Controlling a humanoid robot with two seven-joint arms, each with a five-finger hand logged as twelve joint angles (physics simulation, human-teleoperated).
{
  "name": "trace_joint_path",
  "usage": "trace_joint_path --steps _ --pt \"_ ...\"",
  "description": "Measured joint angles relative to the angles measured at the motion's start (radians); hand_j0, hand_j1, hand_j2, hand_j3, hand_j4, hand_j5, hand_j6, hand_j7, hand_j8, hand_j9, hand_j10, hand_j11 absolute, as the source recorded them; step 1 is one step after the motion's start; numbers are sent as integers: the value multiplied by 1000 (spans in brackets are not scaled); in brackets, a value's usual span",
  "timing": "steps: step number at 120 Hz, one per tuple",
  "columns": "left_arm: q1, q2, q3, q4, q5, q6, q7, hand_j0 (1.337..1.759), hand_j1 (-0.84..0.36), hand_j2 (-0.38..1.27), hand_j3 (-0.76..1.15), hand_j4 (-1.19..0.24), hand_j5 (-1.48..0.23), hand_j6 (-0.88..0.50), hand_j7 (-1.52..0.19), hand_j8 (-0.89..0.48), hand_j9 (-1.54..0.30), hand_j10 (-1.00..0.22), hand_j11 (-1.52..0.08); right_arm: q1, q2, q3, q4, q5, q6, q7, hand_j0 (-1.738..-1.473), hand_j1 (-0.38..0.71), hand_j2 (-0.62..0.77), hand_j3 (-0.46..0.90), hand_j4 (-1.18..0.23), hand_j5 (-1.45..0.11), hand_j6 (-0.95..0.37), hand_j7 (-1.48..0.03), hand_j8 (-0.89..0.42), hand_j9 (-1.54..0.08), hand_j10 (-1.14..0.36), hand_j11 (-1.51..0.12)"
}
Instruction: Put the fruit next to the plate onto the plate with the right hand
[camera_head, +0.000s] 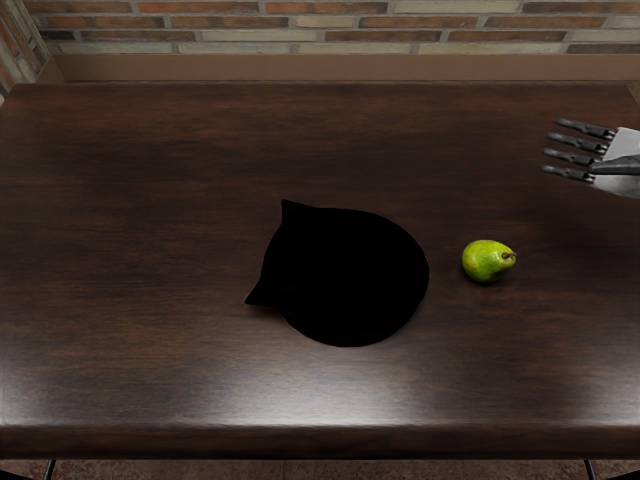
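A green pear (487, 260) lies on its side on the dark wooden table, just right of the plate. The black plate (345, 275), shaped like a cat's head with two ear points on its left side, sits near the table's middle with nothing on it. My right hand (585, 152) comes in from the right edge, above and to the right of the pear and well apart from it. Its fingers (575, 142) are stretched out straight toward the left and hold nothing. The left arm does not show.
The table (150, 250) spreads wide to the left of the plate, with its front edge low in the view. A brick wall (320, 25) runs behind the table's far edge.
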Motion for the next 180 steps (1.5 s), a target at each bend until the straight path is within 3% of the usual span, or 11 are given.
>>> trace_joint_path --steps 29,58,67,88,98,108,127,149,180 --pt "0 0 0 0 0 0 0 1658 349 1 0 -2 0 -3 0 -3 0 -2 0 1 3 -3 2 -14 0 0 -1658 -349 0 0 0 1 6 0 5 1 4 0" --pt "0 0 0 0 0 0 0 1658 349 1 0 -2 0 -3 0 -3 0 -2 0 46 23 1 52 -286 0 0 -1658 -349 0 0 0 1 6 0 5 0 3 0" --pt "0 0 0 0 0 0 0 1658 349 1 0 -2 0 -3 0 -3 0 -2 0 67 13 18 192 -445 0 0 -1658 -349 0 0 0 1 5 0 4 0 3 0" --pt "0 0 0 0 0 0 0 1658 349 1 0 -2 0 -3 0 -3 0 -2 0 51 -86 56 612 -731 -91 0 -1658 -349 0 0 0 0 1 0 1 0 1 0" --pt "0 0 0 0 0 0 0 1658 349 1 0 -2 0 -3 0 -3 0 -2 0 1 -101 59 739 -836 -196 0 -1658 -349 0 0 -1 0 0 0 0 0 0 0" --pt "0 0 0 0 0 0 0 1658 349 1 0 -2 0 -3 0 -3 0 -2 0 -63 -82 60 810 -933 -299 0 -1658 -349 1 0 -1 0 -1 0 -1 0 0 0" --pt "0 0 0 0 0 0 0 1658 349 1 0 -2 0 -3 0 -3 0 -2 0 -168 37 58 857 -1196 -504 0 -1658 -349 1 0 -2 0 -2 0 -2 0 -1 0" --pt "0 0 0 0 0 0 0 1658 349 1 0 -2 0 -3 0 -3 0 -2 0 -276 107 48 873 -1404 -617 0 -1658 -349 1 0 -2 0 -3 0 -2 0 -1 0" --pt "0 0 0 0 0 0 0 1658 349 1 0 -2 0 -3 0 -3 0 -2 0 -313 128 -12 877 -1569 -765 0 -1658 -349 2 0 -2 0 -3 0 -2 0 -1 0"
